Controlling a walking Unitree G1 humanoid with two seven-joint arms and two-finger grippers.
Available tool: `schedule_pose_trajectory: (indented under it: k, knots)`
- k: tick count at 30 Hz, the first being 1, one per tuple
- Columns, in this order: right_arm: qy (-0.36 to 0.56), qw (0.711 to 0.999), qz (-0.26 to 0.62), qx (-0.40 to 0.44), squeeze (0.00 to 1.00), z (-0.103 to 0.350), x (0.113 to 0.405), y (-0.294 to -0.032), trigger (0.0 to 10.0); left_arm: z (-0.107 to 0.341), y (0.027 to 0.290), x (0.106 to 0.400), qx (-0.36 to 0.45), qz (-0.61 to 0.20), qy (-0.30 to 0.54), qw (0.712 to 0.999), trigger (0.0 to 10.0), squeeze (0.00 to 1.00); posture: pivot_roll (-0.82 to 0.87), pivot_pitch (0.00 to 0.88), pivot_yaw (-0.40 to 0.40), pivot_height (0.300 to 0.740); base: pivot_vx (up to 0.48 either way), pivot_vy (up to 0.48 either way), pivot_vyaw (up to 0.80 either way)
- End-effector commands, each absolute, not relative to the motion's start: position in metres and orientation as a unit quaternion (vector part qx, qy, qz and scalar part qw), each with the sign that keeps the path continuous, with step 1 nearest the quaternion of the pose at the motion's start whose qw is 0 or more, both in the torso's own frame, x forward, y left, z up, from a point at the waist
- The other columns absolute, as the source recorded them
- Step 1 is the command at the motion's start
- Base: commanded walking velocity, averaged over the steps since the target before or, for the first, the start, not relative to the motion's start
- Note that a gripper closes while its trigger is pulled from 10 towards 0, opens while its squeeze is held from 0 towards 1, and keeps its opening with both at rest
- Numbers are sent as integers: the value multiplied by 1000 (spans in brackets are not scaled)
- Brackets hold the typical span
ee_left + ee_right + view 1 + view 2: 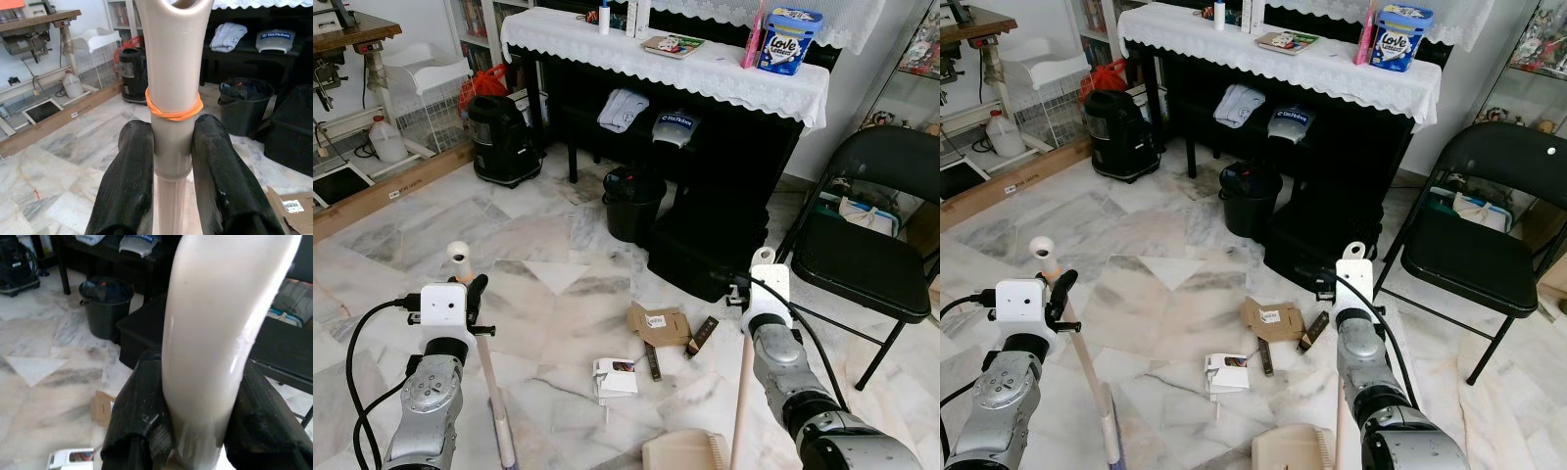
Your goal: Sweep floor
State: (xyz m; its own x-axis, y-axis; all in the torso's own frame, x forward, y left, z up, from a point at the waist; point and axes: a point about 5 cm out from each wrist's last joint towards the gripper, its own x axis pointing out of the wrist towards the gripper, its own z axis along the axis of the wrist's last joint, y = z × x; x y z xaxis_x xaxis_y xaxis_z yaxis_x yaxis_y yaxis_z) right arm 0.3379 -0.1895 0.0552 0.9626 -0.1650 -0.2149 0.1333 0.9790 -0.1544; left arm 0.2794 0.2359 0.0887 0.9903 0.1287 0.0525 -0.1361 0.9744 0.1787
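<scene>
Left gripper [171, 161] is clamping the beige broom handle [481, 364] just below an orange rubber band [173, 111], the handle slanting down toward the marble floor [538, 245] at the robot's left. Right gripper [195, 421] is gripping the pale dustpan handle [742, 406], which is standing upright with the beige dustpan [685, 452] resting on the floor beside it. Litter is lying between the two tools: a flattened brown cardboard box [658, 323], two dark wrappers [702, 336], and a small white carton [615, 377], all in front of a black bin [632, 203].
</scene>
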Motion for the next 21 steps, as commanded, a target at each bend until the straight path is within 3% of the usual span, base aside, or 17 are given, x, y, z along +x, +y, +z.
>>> schedule_pose_trajectory:
  k: [1,4,9,21]
  knots:
    - [86,990,-87,-69,0,71,348,-193,10000,97,231,281,97,59,-40,993,10000,0,80,0,-70,740,0,0,0]
    - [98,989,-85,-73,0,67,346,-191,10000,98,231,280,97,58,-40,993,10000,0,84,0,-72,740,0,0,0]
    - [192,977,-71,-63,0,37,332,-181,10000,96,231,279,100,51,-37,993,10000,0,90,0,-72,740,0,0,0]
    - [223,971,-55,-61,0,26,325,-175,10000,96,228,278,107,44,-37,993,10000,0,93,0,-69,740,0,0,0]
